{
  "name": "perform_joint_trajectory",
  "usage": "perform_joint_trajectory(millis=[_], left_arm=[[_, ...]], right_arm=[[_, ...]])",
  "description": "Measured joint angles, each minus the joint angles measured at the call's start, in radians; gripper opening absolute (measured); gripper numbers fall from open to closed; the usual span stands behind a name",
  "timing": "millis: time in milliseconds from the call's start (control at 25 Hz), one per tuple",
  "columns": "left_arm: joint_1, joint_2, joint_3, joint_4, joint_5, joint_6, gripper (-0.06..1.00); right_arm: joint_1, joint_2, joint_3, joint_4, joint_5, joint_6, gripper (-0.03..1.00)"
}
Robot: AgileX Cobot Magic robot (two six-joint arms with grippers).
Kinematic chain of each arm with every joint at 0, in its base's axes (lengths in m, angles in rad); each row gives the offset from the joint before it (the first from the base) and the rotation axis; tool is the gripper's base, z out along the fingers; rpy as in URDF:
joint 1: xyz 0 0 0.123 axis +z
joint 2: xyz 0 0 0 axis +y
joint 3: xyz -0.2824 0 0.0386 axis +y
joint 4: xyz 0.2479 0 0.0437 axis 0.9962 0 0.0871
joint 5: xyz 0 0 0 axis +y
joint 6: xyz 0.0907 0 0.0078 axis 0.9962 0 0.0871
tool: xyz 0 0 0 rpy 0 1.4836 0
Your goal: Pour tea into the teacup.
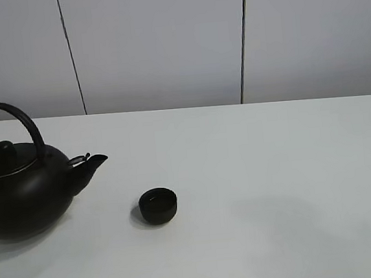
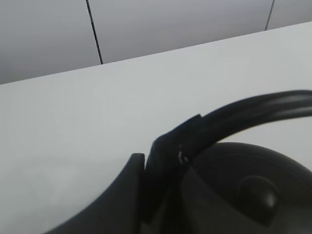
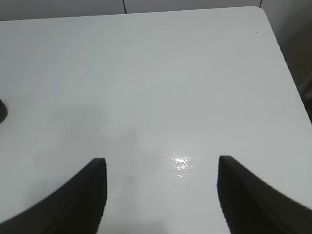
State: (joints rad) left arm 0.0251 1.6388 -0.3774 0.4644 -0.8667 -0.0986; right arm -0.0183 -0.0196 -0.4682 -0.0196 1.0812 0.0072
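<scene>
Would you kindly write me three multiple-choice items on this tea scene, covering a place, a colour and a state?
1. In the high view, the teacup stands: A) right of the teapot, apart from it; B) on the teapot's lid; C) left of the teapot.
2. The teacup is: A) white; B) red; C) black.
3. The left hand is: A) open, holding nothing; B) shut on the teapot's handle; C) shut on the teacup.
Answers: 1 A, a gap shows between them; 2 C, it is matte black inside and out; 3 B, its wrist view shows it clamped around the arched handle.
</scene>
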Motion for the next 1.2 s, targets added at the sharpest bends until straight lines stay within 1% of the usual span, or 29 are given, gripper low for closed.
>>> perform_joint_trajectory(millis=[160,440,1200], left_arm=[[0.000,0.038,0.000,-0.028,-0.042,0.008,0.11],[0.000,0.082,-0.001,-0.030,-0.067,0.012,0.11],[0.000,0.083,-0.001,-0.019,-0.069,0.024,0.11]], right_arm=[[0.000,0.000,0.000,0.000,0.000,0.000,0.45],[0.000,0.000,0.000,0.000,0.001,0.000,0.45],[0.000,0.000,0.000,0.000,0.001,0.000,0.45]])
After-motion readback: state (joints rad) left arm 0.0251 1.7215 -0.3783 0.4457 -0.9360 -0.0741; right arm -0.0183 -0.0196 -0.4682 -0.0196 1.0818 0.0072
